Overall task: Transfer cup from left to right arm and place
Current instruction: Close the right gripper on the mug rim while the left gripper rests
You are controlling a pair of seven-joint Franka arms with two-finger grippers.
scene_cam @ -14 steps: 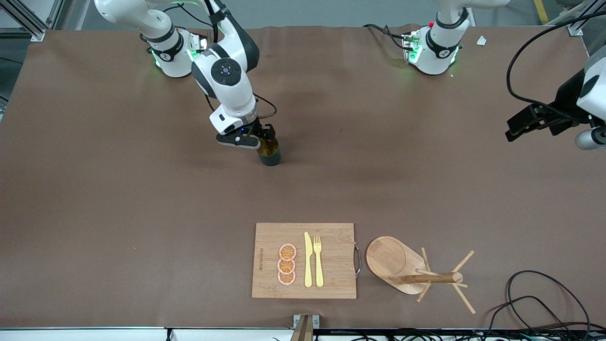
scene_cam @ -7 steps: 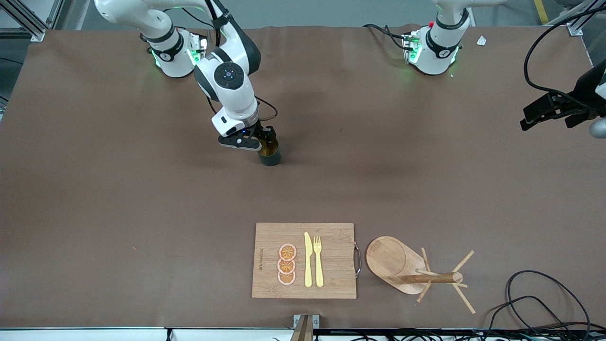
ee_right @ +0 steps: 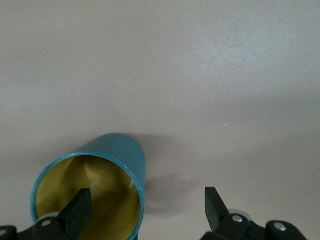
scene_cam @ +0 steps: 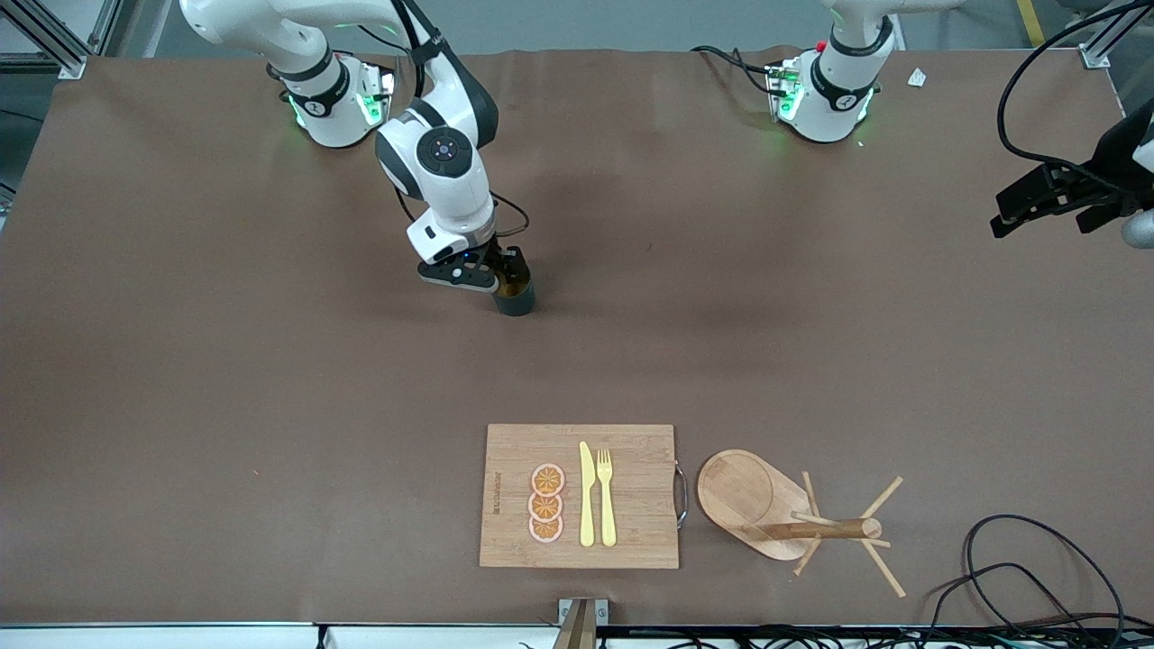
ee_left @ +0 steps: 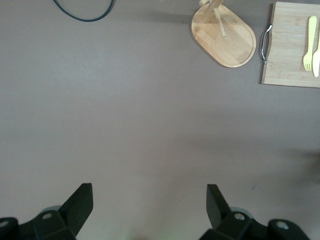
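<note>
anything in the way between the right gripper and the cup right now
Nothing visible. The right gripper is already at the cup, jaws open, one finger inside the rim and the other outside the wall. The cup stands upright on the brown table. The left gripper waits open at the left arm's end.

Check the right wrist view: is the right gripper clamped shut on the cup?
No. The right gripper is open, one finger inside the cup, the other outside.

Matt brown cloth-like table cover [scene_cam: 270,406], faintly creased. Teal cup [ee_right: 117,152] smooth outside, glossy yellow-tan inside. Pale wooden cutting board [scene_cam: 631,487] with a metal handle; yellow plastic-looking knife [scene_cam: 586,496] and fork [scene_cam: 606,496]. Wooden peg stand [scene_cam: 753,496], smooth.
</note>
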